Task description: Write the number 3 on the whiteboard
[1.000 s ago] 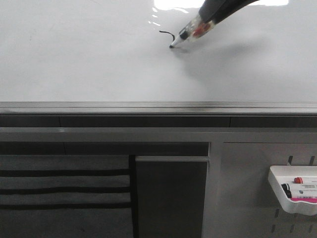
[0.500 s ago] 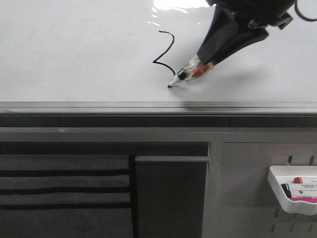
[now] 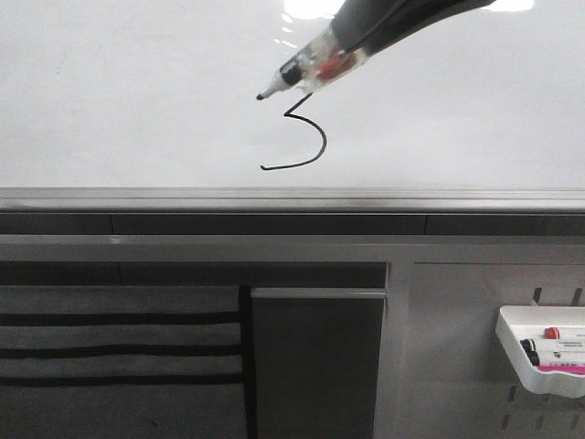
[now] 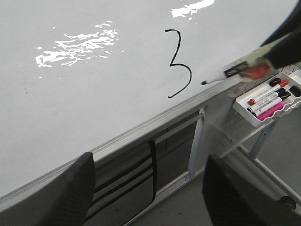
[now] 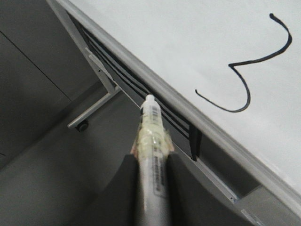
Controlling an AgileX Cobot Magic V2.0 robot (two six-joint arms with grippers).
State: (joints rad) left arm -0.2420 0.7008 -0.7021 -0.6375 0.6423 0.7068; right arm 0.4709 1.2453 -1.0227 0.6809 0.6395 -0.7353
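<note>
One complete number 3 [image 3: 302, 137] now stands on the whiteboard [image 3: 137, 101] just above its lower frame, half a second after the lower curve was unfinished. Right gripper [image 3: 340, 44], clamping the marker [image 3: 302, 73], has lifted clear; left gripper [image 4: 146, 188] hangs open.

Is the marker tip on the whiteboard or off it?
Off it: the marker tip hangs clear of the whiteboard, beside the finished number 3.

bright overhead glare on the whiteboard [image 3: 137, 101]; dim, soft below.
</note>
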